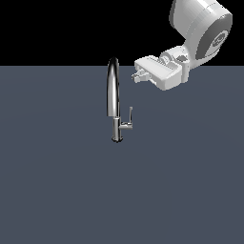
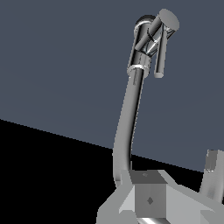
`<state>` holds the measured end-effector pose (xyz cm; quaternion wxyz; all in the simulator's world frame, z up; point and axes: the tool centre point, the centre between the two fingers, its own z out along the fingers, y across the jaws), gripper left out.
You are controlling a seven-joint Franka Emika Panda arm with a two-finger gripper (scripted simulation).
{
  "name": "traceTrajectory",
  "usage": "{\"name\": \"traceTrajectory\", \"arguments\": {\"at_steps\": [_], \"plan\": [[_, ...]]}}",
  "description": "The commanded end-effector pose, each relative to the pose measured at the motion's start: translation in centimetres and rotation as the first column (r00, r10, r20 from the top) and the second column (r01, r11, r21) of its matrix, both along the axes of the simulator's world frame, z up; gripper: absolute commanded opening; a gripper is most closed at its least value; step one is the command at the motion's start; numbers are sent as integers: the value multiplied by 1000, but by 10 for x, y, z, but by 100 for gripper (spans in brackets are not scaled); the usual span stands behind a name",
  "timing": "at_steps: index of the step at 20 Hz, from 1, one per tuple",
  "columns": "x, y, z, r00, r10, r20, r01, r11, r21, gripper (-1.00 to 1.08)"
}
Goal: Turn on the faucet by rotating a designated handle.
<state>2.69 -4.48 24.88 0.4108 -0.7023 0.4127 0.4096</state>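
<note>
The chrome faucet [image 1: 113, 97] stands alone on a plain grey-blue floor [image 1: 57, 181], slightly above the centre of the exterior view. Its gooseneck spout [image 1: 112, 86] rises from a short cylindrical base [image 1: 116, 132] and arches over at the top. The handle [image 1: 127, 121] projects from the base toward 3 o'clock: a short horizontal stub ending in a thin upright blade. Nothing else rests on the floor near it.

The white Panda arm [image 1: 202, 28] enters from 1 o'clock. Its gripper [image 1: 136, 76] hangs just beside the spout's crown, at about 3 o'clock from it and well above the handle, with the spout top nearest its tip. In the wrist view the fingers [image 2: 213, 175] stand spread, both to one side of the spout's rise; they hold nothing, and whether a finger touches the spout cannot be told
</note>
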Motion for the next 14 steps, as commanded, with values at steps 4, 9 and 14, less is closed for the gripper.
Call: {"name": "traceTrajectory", "arguments": {"at_steps": [4,9,14], "plan": [[16,0,-46,987,-108,-119,122,986,111,-100],[25,4,-81,961,-178,-213,218,959,181,-100],[30,8,-106,934,-220,-280,286,932,223,-100]]}}
